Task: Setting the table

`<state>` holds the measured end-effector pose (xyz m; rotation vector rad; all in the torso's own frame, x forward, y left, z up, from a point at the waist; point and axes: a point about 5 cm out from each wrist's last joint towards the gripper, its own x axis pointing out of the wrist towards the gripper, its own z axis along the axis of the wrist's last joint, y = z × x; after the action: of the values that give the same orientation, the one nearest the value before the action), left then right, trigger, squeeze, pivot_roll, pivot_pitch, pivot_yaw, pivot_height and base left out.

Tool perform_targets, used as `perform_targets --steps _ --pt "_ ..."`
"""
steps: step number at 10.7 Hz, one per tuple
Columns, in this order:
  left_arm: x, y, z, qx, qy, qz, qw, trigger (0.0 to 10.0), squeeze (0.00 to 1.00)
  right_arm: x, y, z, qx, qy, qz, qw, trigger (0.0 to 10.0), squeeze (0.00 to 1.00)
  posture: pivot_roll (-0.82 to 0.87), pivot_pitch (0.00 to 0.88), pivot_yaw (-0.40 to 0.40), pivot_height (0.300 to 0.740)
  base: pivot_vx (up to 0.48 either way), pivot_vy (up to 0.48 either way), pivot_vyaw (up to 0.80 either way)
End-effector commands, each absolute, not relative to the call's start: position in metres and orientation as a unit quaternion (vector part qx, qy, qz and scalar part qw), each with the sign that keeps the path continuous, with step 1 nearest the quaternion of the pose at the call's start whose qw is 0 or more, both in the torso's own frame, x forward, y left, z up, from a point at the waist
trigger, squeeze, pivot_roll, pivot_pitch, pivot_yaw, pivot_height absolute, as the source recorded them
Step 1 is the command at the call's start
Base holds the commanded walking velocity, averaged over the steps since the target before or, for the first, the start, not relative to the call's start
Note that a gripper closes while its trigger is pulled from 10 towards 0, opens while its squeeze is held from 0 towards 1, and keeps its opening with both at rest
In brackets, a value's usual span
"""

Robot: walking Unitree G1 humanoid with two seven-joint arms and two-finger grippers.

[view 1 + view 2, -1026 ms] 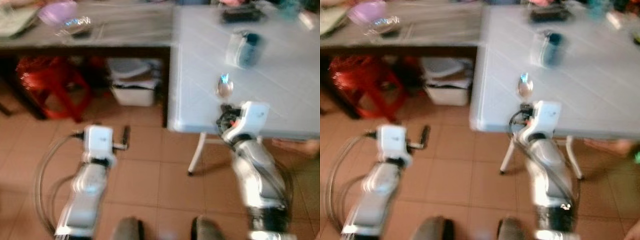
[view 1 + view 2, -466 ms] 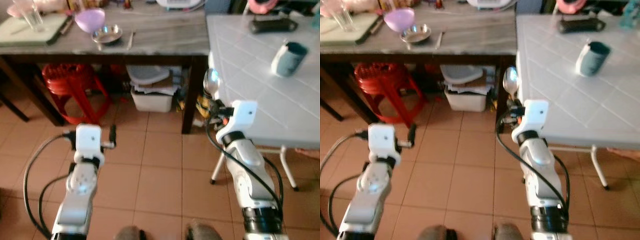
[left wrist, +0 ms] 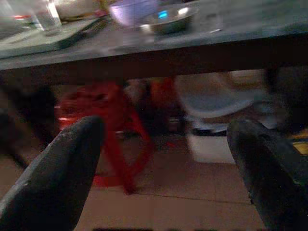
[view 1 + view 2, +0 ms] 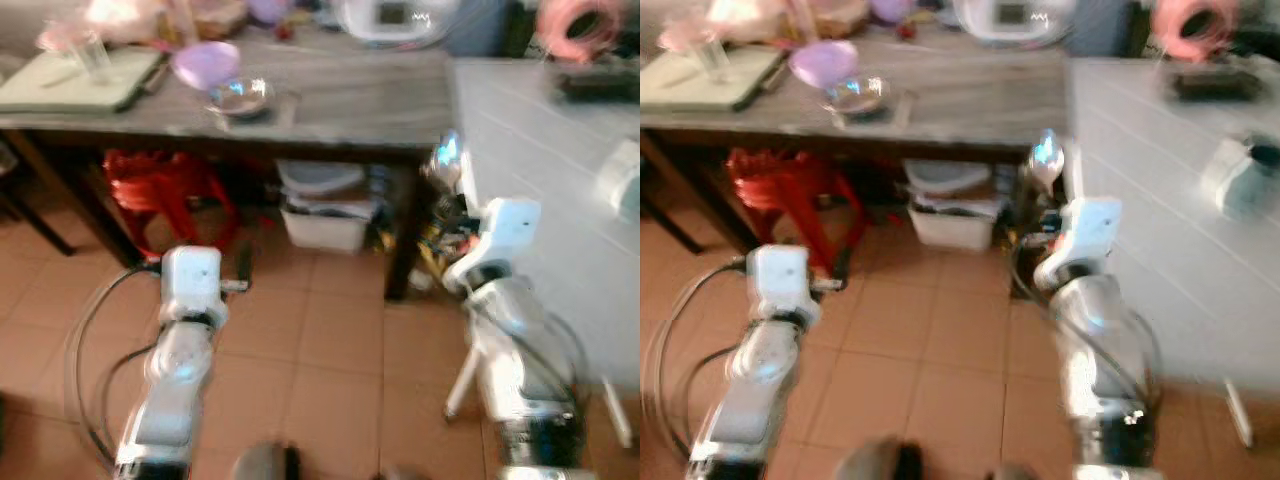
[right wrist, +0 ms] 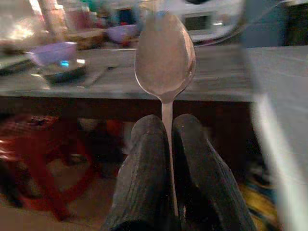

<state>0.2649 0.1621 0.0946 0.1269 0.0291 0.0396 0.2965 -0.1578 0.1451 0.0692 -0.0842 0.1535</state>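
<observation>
Spoon (image 5: 165, 60) stands bowl-up, pinched in my right gripper (image 5: 166, 139); wooden table (image 4: 330, 100) at twelve o'clock carries a steel bowl (image 4: 240, 96). My left gripper (image 3: 163, 159) gapes wide before a red stool (image 3: 103, 125).

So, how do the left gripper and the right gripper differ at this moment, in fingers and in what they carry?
The left gripper has its fingers wide apart and carries nothing; the right gripper has its fingers pressed together on the handle of a spoon, bowl end up. The left gripper hangs over the tiled floor before the wooden table; the right gripper is raised near the corner of the white table. Both have two black fingers and point toward the wooden table.
</observation>
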Motion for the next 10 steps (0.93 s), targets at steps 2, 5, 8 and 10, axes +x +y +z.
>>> perform_targets --steps 2,5,8,10 --pt "0.2661 0.1599 0.0949 0.066 0.015 0.017 0.998 10.0 0.0 0.2933 -0.1643 0.1478 0.028 -0.049 0.067 0.996 0.0 0.0 0.01 0.069 0.073 0.74 0.291 0.382 0.0" --pt "0.2668 0.1576 0.0971 0.078 0.004 0.009 0.997 10.0 0.0 0.2939 -0.1644 0.1489 0.025 -0.051 0.068 0.996 0.0 0.0 0.01 0.071 0.072 0.74 0.325 0.351 0.0" --pt "0.2671 0.1526 0.0986 0.085 -0.005 -0.001 0.996 10.0 0.0 0.2943 -0.1632 0.1492 0.025 -0.051 0.069 0.996 0.0 0.0 0.01 0.07 0.073 0.74 0.436 0.102 0.0" --pt "0.2674 0.1511 0.0987 0.081 -0.005 -0.005 0.997 10.0 0.0 0.2951 -0.1615 0.149 0.026 -0.052 0.069 0.996 0.0 0.0 0.01 0.07 0.075 0.74 0.48 0.0 0.0"
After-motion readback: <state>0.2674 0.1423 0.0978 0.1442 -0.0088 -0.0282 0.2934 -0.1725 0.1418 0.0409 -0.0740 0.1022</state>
